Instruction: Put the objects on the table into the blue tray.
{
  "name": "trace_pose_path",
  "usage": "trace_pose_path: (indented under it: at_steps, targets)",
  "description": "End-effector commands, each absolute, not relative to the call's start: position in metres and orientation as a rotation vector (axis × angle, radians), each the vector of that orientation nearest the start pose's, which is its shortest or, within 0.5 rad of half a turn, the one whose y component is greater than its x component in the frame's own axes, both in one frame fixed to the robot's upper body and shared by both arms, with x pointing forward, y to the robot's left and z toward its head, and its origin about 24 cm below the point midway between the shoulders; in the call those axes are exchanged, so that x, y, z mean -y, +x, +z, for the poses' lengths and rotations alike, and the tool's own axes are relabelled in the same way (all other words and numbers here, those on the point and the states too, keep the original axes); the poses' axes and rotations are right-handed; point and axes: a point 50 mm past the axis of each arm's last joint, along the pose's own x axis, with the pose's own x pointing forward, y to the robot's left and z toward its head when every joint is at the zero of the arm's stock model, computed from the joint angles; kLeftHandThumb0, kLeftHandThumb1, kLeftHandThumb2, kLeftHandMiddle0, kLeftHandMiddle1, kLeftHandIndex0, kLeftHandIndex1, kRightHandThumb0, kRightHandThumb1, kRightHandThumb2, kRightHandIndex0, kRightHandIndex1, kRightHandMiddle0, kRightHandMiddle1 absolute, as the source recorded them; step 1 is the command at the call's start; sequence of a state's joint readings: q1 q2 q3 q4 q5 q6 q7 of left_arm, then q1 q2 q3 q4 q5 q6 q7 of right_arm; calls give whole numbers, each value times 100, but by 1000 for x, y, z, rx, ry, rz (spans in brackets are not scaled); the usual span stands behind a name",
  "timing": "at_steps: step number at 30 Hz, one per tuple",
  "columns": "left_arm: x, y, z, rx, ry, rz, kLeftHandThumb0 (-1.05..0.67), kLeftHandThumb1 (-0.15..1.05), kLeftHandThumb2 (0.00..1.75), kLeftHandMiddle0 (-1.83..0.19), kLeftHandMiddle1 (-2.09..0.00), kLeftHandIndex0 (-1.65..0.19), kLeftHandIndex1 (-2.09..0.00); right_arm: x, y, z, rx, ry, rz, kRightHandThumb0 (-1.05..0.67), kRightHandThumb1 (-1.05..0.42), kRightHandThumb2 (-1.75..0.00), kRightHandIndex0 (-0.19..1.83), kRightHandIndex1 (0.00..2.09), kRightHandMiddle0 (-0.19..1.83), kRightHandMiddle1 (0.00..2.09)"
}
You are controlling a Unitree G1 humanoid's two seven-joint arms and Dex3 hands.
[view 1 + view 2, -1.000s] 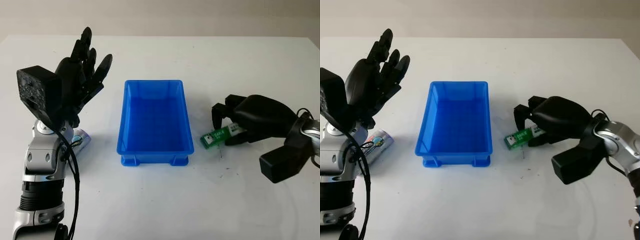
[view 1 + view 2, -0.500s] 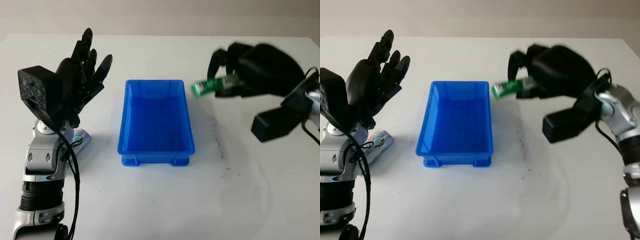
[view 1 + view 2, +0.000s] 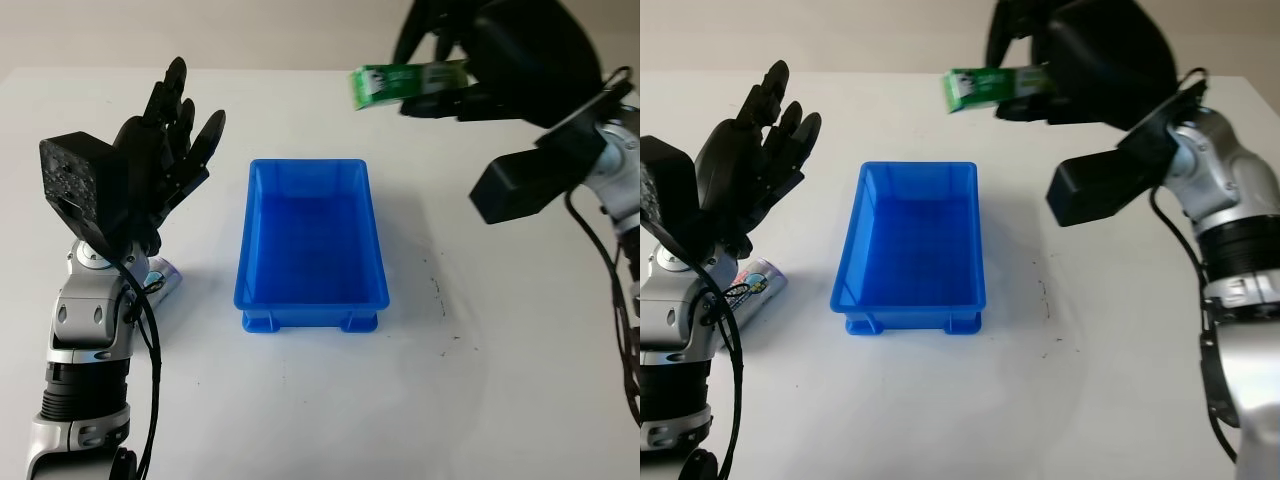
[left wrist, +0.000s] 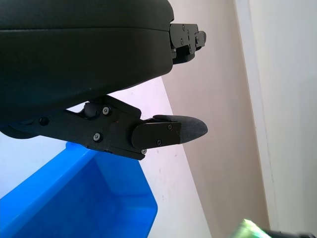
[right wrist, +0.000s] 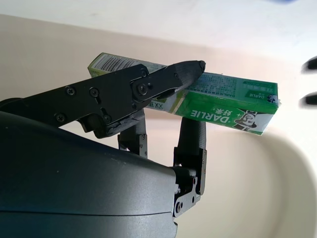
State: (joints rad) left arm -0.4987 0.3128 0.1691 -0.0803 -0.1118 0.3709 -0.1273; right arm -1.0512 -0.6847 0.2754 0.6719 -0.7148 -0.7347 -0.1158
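My right hand (image 3: 455, 75) is raised high above the table beyond the far right corner of the blue tray (image 3: 268, 290), shut on a green toothpaste box (image 3: 395, 82). The box (image 5: 218, 101) lies level, pinched between black fingers (image 5: 163, 82). The tray stands at the table's middle with nothing inside. A small silver tube (image 3: 752, 285) lies on the table at the left, partly hidden behind my left arm. My left hand (image 3: 165, 150) is held up open, left of the tray.
The white table (image 3: 480, 380) stretches around the tray, with small dark marks (image 3: 437, 290) right of it. My left forearm (image 3: 85, 400) rises from the bottom left corner. A beige wall (image 3: 300, 30) lies beyond the far edge.
My right hand has lifted the green box from the table right of the tray, carrying it up and leftward toward the tray's far end. The left hand has stayed put.
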Motion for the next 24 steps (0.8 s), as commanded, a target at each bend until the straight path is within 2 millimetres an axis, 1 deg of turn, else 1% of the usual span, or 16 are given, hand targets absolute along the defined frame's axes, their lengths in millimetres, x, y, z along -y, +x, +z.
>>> trace_pose_path:
  at_steps: [1, 3, 5, 7, 10, 12, 15, 18, 20, 24]
  targets:
    - [-201, 322, 193, 252, 159, -44, -43, 105, 43, 9, -5, 11, -5, 150, 362, 276, 1027, -1445, 295, -45, -105, -18, 34, 175, 22, 177]
    - [-201, 321, 194, 256, 169, -43, -43, 105, 44, 10, -4, 11, -4, 138, 361, 271, 1058, -1446, 356, -45, -105, -16, 35, 181, 22, 182]
    - [-202, 321, 195, 256, 167, -38, -44, 105, 44, 10, -4, 10, -5, 127, 360, 264, 1077, -1455, 417, -45, -105, -15, 34, 183, 21, 184]
    - [-203, 322, 194, 258, 146, -28, -45, 105, 41, 10, -5, 9, -5, 121, 359, 256, 1085, -1461, 473, -44, -105, -14, 34, 179, 22, 180]
    - [-204, 322, 193, 264, 140, -21, -47, 105, 38, 9, -5, 9, -6, 113, 359, 244, 1079, -1471, 550, -44, -105, -16, 35, 179, 22, 179]
    - [-204, 322, 193, 268, 141, -17, -47, 105, 37, 9, -5, 9, -6, 109, 358, 236, 1078, -1481, 592, -44, -105, -15, 39, 174, 26, 175]
    - [-203, 322, 193, 272, 139, -16, -48, 105, 38, 9, -5, 9, -5, 105, 357, 226, 1068, -1487, 648, -44, -105, -14, 40, 172, 27, 174]
    - [-202, 321, 193, 268, 144, -20, -47, 105, 39, 10, -5, 9, -5, 104, 356, 217, 1060, -1504, 680, -45, -105, -16, 36, 179, 24, 175]
    - [-201, 321, 193, 267, 153, -21, -47, 105, 40, 9, -5, 10, -5, 104, 355, 213, 1047, -1507, 701, -44, -105, -17, 33, 173, 22, 169]
    - [-201, 321, 193, 267, 160, -21, -45, 105, 42, 9, -5, 10, -5, 108, 356, 210, 989, -1551, 745, -46, -105, -19, 25, 167, 15, 164]
